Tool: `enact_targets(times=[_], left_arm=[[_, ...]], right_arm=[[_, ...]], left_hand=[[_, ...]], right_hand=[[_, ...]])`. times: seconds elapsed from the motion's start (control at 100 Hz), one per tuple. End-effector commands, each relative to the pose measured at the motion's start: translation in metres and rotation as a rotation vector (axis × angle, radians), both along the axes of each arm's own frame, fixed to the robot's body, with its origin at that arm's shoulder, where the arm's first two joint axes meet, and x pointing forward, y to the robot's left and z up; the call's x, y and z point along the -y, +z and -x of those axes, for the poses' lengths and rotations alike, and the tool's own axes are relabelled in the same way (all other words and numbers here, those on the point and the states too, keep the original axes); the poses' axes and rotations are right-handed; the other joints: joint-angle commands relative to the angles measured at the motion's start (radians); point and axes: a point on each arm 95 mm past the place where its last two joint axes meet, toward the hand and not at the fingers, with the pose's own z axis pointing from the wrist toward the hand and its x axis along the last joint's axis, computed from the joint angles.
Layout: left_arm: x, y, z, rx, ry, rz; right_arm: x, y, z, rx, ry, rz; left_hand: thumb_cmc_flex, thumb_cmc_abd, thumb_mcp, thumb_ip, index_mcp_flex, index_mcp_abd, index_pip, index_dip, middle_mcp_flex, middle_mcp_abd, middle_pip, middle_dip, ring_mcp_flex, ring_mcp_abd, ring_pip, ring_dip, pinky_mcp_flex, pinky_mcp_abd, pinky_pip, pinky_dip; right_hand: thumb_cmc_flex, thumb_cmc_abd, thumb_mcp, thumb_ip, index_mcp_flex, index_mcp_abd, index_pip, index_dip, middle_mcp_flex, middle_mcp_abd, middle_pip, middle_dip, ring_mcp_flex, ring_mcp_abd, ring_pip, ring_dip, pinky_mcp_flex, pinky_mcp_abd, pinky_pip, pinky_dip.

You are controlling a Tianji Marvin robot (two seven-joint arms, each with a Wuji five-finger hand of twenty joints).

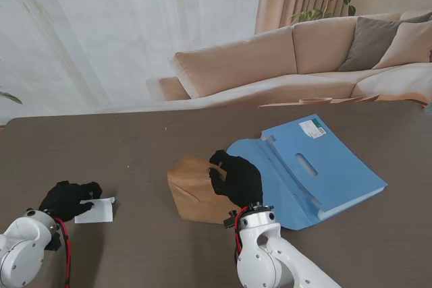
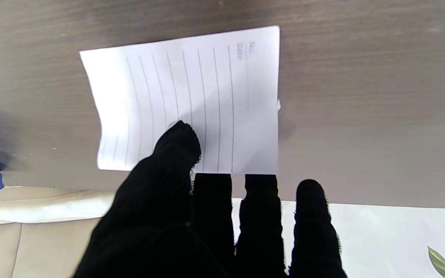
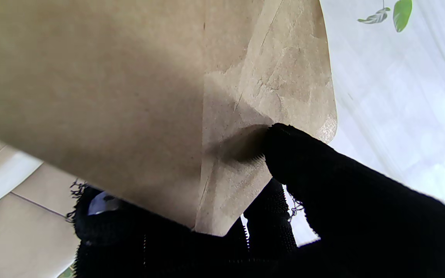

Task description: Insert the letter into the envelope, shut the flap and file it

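Observation:
The white lined letter (image 1: 96, 210) (image 2: 184, 100) lies at the table's near left. My left hand (image 1: 67, 199) (image 2: 207, 224) is closing on its far edge, the thumb (image 2: 178, 146) on top and the fingers tucked under the paper. The brown envelope (image 1: 194, 192) (image 3: 129, 96) is held tilted up off the table in the middle by my right hand (image 1: 236, 179) (image 3: 323, 216). Its thumb (image 3: 303, 162) presses one face and the other fingers lie behind the envelope. The open blue folder (image 1: 310, 166) lies just right of the envelope.
A beige sofa (image 1: 290, 59) stands beyond the dark wooden table's far edge (image 1: 135, 114). White curtains and a plant fill the background.

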Motion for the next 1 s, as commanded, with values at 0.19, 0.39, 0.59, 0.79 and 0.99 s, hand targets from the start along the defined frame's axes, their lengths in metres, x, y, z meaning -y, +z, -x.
enact_targets(times=[0.19,0.39,0.59,0.79,0.99], left_arm=[[0.007,0.008,0.007,0.035,-0.064,0.028],[0.012,0.020,0.013,0.093,-0.130,0.073],[0.021,0.039,0.021,0.160,-0.211,0.158],[0.033,0.063,0.032,0.211,-0.304,0.261],[0.052,0.083,0.039,0.218,-0.366,0.329]], right_arm=[[-0.004,0.000,0.001,-0.016,0.015,-0.008],[-0.004,0.001,0.000,-0.032,0.023,-0.033],[-0.005,0.001,-0.003,-0.070,0.048,-0.074],[-0.008,0.000,-0.010,-0.103,0.060,-0.135],[-0.014,0.001,-0.014,-0.116,0.095,-0.170]], left_hand=[[0.059,-0.049,0.039,0.004,0.071,0.013,-0.031,-0.092,0.102,0.000,0.023,0.061,0.067,0.031,0.145,0.064,-0.026,0.041,0.286,0.014],[0.074,-0.040,0.070,-0.004,0.170,0.037,-0.085,-0.254,0.088,0.024,0.046,0.025,0.120,0.071,0.308,0.234,-0.014,0.063,0.669,0.070],[0.069,-0.045,0.084,-0.006,0.185,0.050,-0.062,-0.286,0.087,0.039,0.075,0.025,0.168,0.088,0.475,0.288,0.023,0.094,0.831,0.105],[0.068,-0.047,0.088,-0.004,0.186,0.051,-0.056,-0.282,0.085,0.042,0.087,0.036,0.174,0.090,0.496,0.295,0.030,0.100,0.851,0.110],[0.066,-0.053,0.090,-0.001,0.199,0.071,-0.064,-0.293,0.085,0.047,0.090,0.040,0.169,0.092,0.496,0.293,0.021,0.101,0.848,0.106]], right_hand=[[0.018,0.002,0.053,0.051,-0.012,-0.013,0.045,0.031,0.009,0.004,0.028,0.008,-0.001,0.008,0.031,0.011,0.005,-0.011,0.102,0.022],[0.037,-0.011,0.065,0.043,-0.010,0.018,0.037,0.003,0.015,0.016,0.007,-0.011,0.007,0.024,0.023,0.005,0.019,0.000,0.106,0.021],[0.072,-0.009,0.040,0.024,-0.047,0.029,0.054,-0.010,-0.009,0.008,-0.010,-0.033,0.015,0.013,0.015,-0.002,0.043,-0.017,0.116,0.005],[0.081,0.012,0.023,0.021,-0.074,0.037,0.093,0.006,-0.018,-0.008,0.021,-0.021,0.031,0.001,0.033,0.006,0.070,-0.026,0.138,-0.008],[0.079,0.013,0.023,0.025,-0.073,0.035,0.099,0.003,-0.017,-0.009,0.026,-0.021,0.031,0.004,0.037,0.007,0.071,-0.025,0.141,-0.011]])
